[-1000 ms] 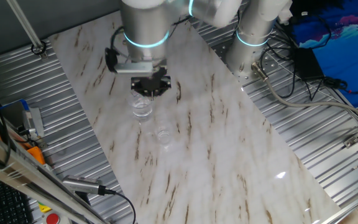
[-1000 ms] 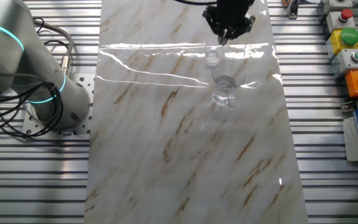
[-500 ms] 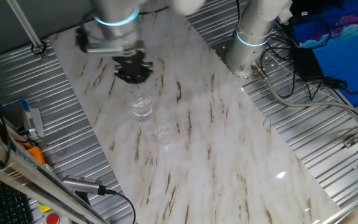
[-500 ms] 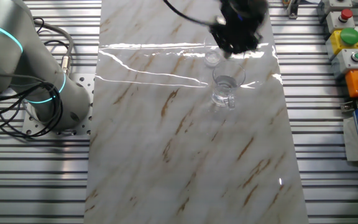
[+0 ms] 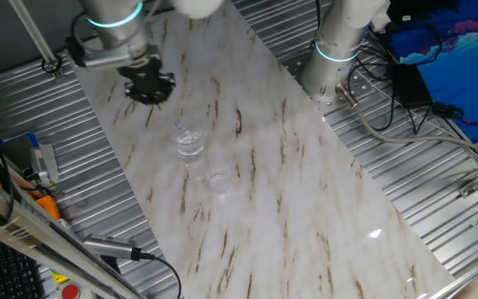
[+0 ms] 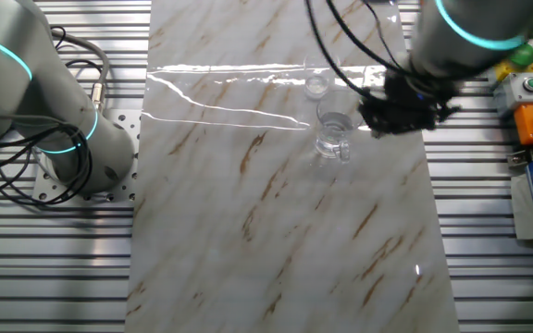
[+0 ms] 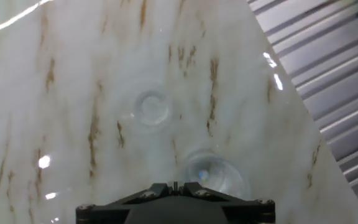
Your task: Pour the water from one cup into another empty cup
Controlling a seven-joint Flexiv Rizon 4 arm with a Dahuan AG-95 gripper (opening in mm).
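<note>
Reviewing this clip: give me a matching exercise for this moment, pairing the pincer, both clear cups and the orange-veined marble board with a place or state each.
Things:
1. larger tumbler
2. smaller cup
3. pincer
4. marble board

Places or states:
A. lies across the ribbed metal table
B. hangs in the air beside the cups, holding nothing
C. stands upright, water inside
D. stands upright, looks empty

Pairs: 1-C, 2-D, 3-B, 4-A
</note>
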